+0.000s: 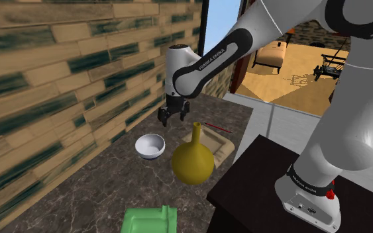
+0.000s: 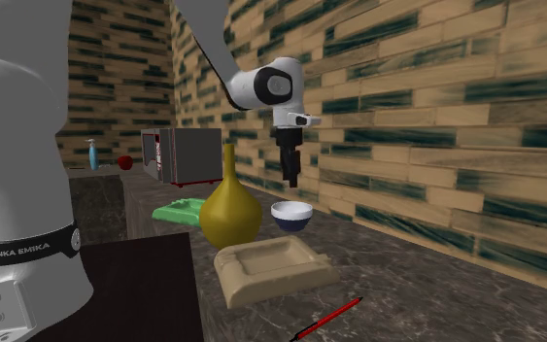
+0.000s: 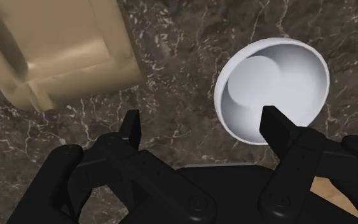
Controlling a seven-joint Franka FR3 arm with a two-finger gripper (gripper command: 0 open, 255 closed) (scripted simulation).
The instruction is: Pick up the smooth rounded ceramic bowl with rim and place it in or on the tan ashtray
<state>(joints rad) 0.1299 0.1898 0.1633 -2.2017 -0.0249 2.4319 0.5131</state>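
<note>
Item: bowl [image 1: 150, 146], smooth and rounded with a plain rim, white inside and darker on its outer wall in the second exterior view; stood upright and empty on the dark marbled worktop [image 1: 79, 198], apart from everything around it. Destination: tan ashtray [image 2: 271, 267], a shallow square dish, lay flat on the same worktop near the bowl with nothing in it. Jaws: spread wide and grasping nothing, hung above the worktop higher than the bowl's rim; in the wrist view one finger lined up over the bowl's edge and the other over the bare surface between bowl and ashtray, so the bowl was not yet framed between them. Adjacent items: yellow long-necked vase [image 1: 193, 161], upright just beside both bowl and ashtray; red pen [image 2: 329, 319], lay beyond the ashtray; green container [image 1: 150, 220], farther along the worktop; microwave [image 2: 182, 155] behind it. Progress, as judged: approach only. Bowl ungrasped, unlifted and not delivered. Outstanding: centre the jaws on the rim, descend, clench, lift, carry clear of the vase, and set the bowl on the ashtray.
</note>
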